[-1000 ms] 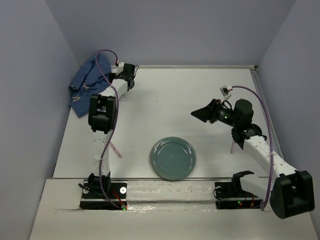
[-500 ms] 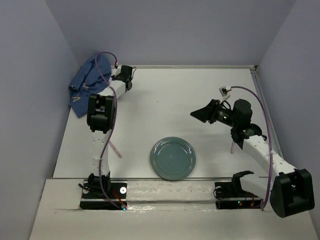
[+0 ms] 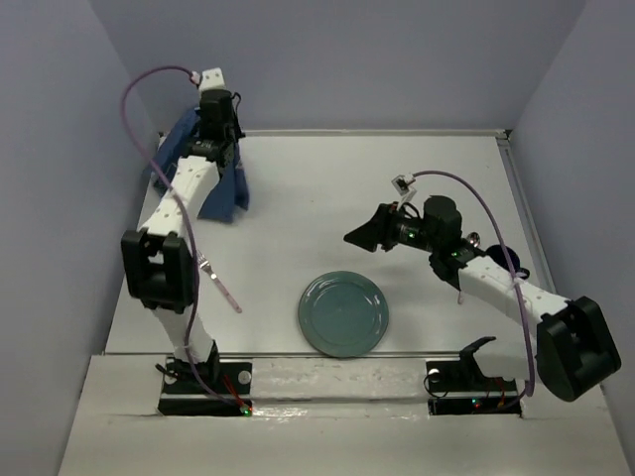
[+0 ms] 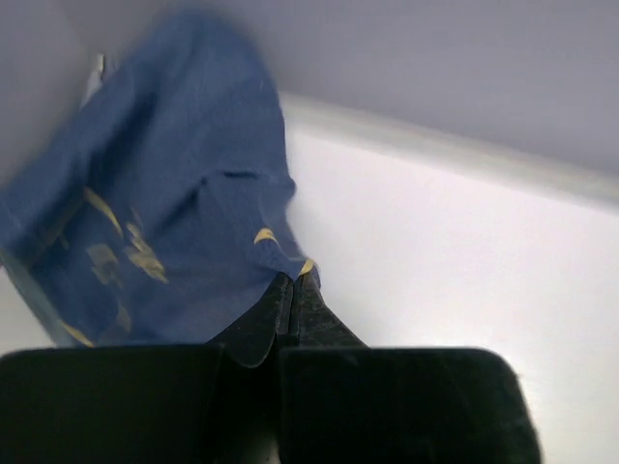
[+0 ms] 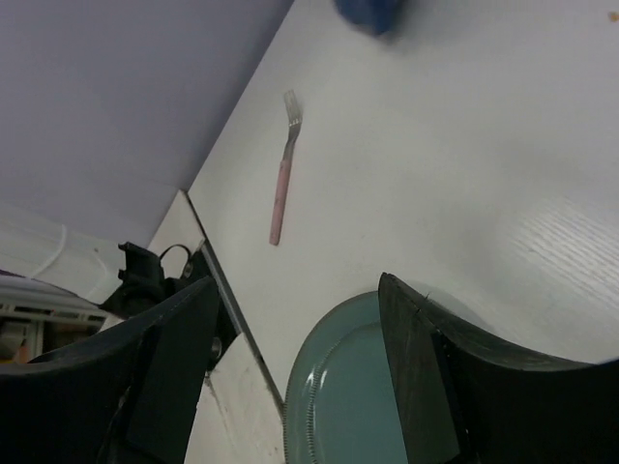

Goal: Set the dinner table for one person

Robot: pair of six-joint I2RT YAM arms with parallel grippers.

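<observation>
The left gripper [image 4: 290, 295] is clamped tight on one edge of the blue cloth [image 3: 224, 193], which hangs from it in a loose bunch over the far left corner of the dinner table [image 3: 327, 188]. That pinch looks thin (only a fold of hem sits between the tips, as far as I can make out). My worry is that the cloth slips free on the way across and drops in a heap.

The trailing end is the other risk. Carried low toward the near edge, it could sweep over the pink-handled fork [image 3: 220, 286] lying by the left edge and knock it askew. It could also flop onto the teal plate [image 3: 343, 313] at the middle of the near edge.

The right gripper [image 5: 298, 290] hovers right of the table's centre, jaws spread wide with nothing in them. If both grippers head for the plate together, they could meet there.

The table itself lies flat and fills the space between the lavender walls [image 3: 347, 59], from the near edge to the far wall. Its long axis seems to me to run side to side, though the slant of the view makes that a guess. The fork lies at an angle, tines toward the far left corner and handle toward the plate.
</observation>
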